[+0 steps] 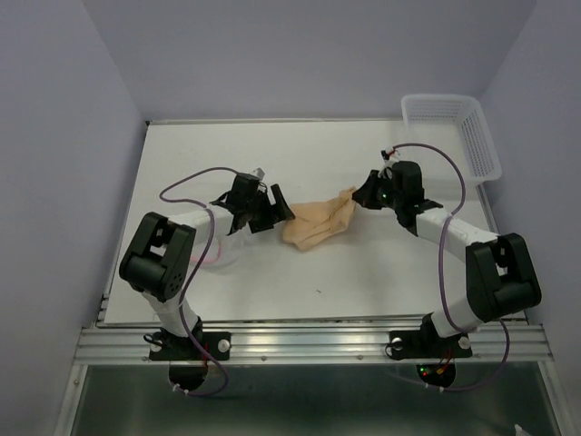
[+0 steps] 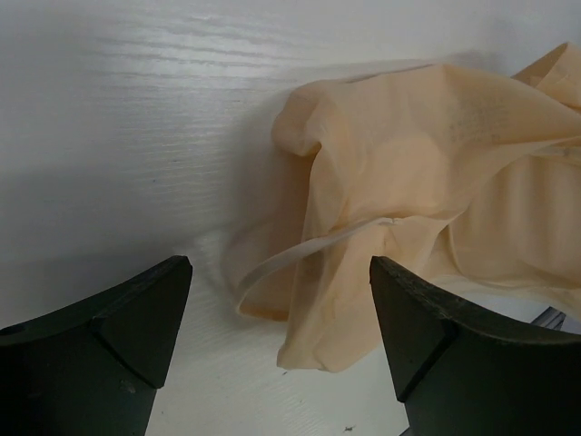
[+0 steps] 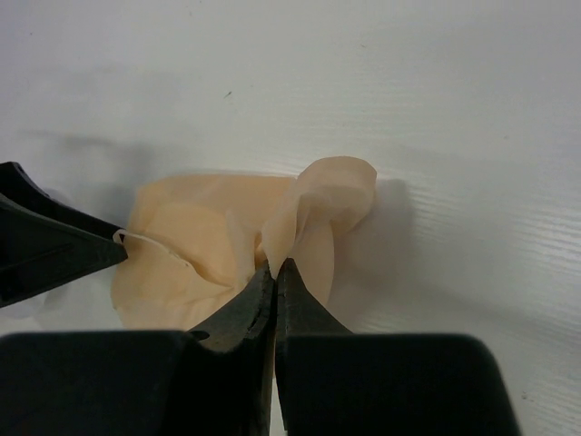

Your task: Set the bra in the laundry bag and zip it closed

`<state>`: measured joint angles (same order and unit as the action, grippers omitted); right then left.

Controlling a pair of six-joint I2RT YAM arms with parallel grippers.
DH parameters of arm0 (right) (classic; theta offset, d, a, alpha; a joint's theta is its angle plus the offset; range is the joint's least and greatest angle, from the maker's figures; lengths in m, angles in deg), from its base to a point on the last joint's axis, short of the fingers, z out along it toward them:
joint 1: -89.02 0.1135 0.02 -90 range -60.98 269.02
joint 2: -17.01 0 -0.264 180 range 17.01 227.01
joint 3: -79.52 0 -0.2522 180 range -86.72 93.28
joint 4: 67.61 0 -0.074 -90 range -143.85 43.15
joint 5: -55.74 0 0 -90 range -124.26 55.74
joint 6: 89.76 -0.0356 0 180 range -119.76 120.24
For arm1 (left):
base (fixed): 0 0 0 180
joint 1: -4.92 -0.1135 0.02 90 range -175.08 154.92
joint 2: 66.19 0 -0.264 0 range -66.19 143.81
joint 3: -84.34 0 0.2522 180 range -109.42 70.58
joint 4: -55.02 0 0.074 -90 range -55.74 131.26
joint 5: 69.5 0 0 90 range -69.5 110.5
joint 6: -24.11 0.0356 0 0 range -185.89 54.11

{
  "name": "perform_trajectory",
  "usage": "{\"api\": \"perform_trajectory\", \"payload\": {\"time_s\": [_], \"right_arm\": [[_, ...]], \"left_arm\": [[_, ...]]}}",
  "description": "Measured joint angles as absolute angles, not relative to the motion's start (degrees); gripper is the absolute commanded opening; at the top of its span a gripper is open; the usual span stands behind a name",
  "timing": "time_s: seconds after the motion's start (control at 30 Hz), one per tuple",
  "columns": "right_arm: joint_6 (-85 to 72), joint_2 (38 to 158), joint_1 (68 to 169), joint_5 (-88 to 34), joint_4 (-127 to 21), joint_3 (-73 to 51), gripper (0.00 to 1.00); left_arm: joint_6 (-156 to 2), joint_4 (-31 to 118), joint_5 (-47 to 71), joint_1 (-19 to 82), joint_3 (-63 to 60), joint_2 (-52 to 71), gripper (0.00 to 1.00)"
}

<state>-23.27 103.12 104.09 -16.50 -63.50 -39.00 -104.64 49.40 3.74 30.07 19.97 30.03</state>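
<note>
The bra (image 1: 318,221) is a crumpled beige fabric lump lying on the white table (image 1: 363,282) between my two grippers. My right gripper (image 1: 357,195) is shut on its right end; in the right wrist view the jaws (image 3: 274,265) pinch a raised fold of the bra (image 3: 209,245). My left gripper (image 1: 280,211) is open at the bra's left end. In the left wrist view it (image 2: 280,272) stands open around a hanging corner of the bra (image 2: 408,182) without touching it. The laundry bag (image 1: 221,252), translucent white with a pink rim, lies mostly hidden under my left arm.
A white plastic lattice basket (image 1: 454,118) stands at the table's far right corner. Purple cables loop beside both arms. Lilac walls close in the left, back and right sides.
</note>
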Motion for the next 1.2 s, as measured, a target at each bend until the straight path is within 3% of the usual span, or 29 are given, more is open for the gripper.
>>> {"api": "perform_trajectory", "payload": {"time_s": [0.07,0.13,0.17,0.23,0.27,0.5,0.73,1.2], "right_arm": [[-23.2,102.7,104.1,-16.6,-63.6,-39.0,0.01],[-23.2,102.5,104.1,-16.7,-63.6,-39.0,0.01],[-23.2,102.5,104.1,-16.8,-63.6,-39.0,0.01],[-23.2,102.5,104.1,-17.0,-63.6,-39.1,0.01],[-23.2,102.5,104.1,-17.2,-63.6,-39.3,0.01],[-22.5,102.5,104.1,-17.1,-63.4,-40.0,0.01],[-19.4,102.0,105.0,-13.0,-63.6,-39.9,0.01],[-14.9,106.3,119.5,-10.9,-67.6,-35.7,0.03]], "left_arm": [[-104.4,50.0,2.4,30.2,20.0,31.2,0.87],[-104.0,51.3,0.7,30.5,20.0,31.7,0.73],[-103.9,52.0,0.1,30.7,20.0,31.9,0.57],[-103.7,53.6,-1.5,31.1,20.0,32.6,0.42],[-103.5,54.1,-2.1,31.2,20.0,33.0,0.29],[-103.6,55.4,-4.8,31.6,20.0,36.2,0.02],[-103.9,57.4,-5.9,32.2,20.0,36.2,0.0],[-105.5,59.6,-6.5,32.8,20.0,37.0,0.0]]}}
